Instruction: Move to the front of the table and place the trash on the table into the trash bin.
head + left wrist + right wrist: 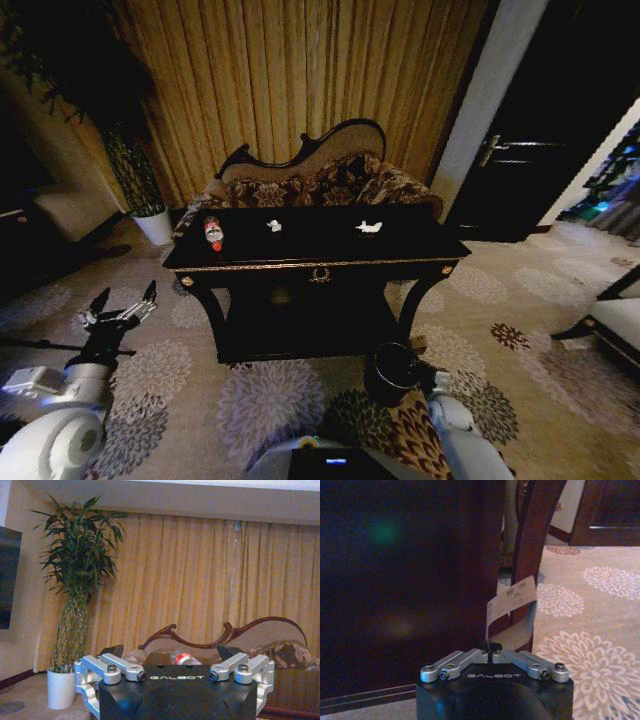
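Observation:
The glossy black table [300,262] with gold trim stands ahead of me. On its top lie the trash: a clear bottle with a red label [213,233] at the left and two white paper scraps [274,226] [369,227] further right. The dark trash bin [392,372] sits on the carpet by the table's right front leg. My left gripper [120,310] hangs open, low and left of the table; the left wrist view shows its spread fingers [112,655] and the bottle [186,658] beyond. My right gripper [490,647] is shut on a piece of folded cardboard, right beside the bin.
A patterned sofa [320,180] stands behind the table before tan curtains. A plant in a white pot [152,225] is at the back left. A chair [610,320] sits at the right edge. A table leg [535,540] is near my right gripper.

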